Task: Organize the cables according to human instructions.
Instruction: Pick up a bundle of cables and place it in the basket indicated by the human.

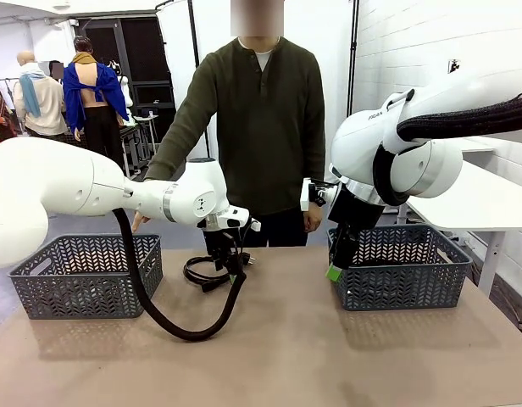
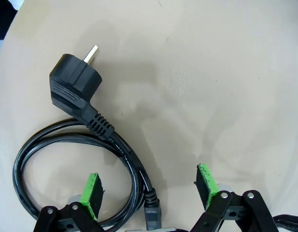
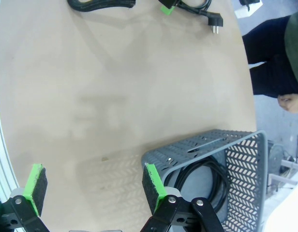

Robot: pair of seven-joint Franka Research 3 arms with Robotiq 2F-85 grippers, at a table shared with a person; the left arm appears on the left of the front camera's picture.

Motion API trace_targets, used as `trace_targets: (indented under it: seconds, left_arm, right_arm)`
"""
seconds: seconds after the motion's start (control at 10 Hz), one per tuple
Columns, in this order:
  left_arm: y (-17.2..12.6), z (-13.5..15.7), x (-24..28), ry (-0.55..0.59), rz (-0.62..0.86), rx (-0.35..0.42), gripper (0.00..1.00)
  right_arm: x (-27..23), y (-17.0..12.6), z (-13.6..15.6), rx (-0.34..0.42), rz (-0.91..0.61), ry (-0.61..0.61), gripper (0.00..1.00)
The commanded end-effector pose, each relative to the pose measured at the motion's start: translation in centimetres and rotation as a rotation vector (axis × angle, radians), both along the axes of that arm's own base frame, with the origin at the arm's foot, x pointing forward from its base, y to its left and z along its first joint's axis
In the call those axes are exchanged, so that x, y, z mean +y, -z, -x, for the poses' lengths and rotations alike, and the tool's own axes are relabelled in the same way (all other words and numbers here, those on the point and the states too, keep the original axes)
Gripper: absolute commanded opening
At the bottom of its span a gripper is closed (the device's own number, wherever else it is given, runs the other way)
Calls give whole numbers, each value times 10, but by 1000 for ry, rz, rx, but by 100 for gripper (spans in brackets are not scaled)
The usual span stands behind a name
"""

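I am hovering the left gripper (image 2: 149,191), jaws apart, over the coiled cable (image 2: 67,145) lying at lower left of the wrist frame, judging it light, floppy, and best pinched across the bundled strands.

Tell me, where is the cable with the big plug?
The coiled cable lies on the table near the middle, right under the open left gripper, between the two grey baskets.

Between the spread jaws of the left gripper (image 2: 149,193), the cable (image 2: 117,145) looks like smooth, slightly glossy black rubber, its plug (image 2: 74,84) matt moulded plastic with a shiny metal pin. The table (image 2: 212,72) beyond the jaws is smooth, matt beige. By the right gripper (image 3: 93,191), the basket (image 3: 236,159) is matt grey perforated plastic.
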State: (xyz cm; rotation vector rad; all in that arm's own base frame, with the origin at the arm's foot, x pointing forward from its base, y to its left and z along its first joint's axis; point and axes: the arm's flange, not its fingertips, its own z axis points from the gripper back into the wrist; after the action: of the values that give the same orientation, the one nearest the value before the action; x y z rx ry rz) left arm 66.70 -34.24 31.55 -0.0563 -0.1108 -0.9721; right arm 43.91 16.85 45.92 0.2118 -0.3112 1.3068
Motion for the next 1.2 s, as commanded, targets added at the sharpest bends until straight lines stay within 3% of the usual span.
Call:
trace_targets:
  seconds: [0.0,0.3,0.4,0.8,0.9,1.1]
  left_arm:
    - [0,-7,-2,-26,-31,-12,100]
    - [5,-8,-4,-26,-32,-3,100]
    - [6,-9,-5,-27,-38,-4,86]
    - [5,-11,-6,-43,-43,-8,10]
    - [5,-11,-6,-46,-43,-8,0]
    - [5,-11,-5,-51,-48,-11,0]
  right_arm:
    - [0,0,-1,-4,9,1,100]
    - [0,0,-1,-4,9,1,100]
    - [0,0,-1,-4,9,1,100]
    - [0,0,-1,-4,9,1,100]
    - [0,0,-1,-4,9,1,100]
    - [0,0,-1,-4,9,1,100]
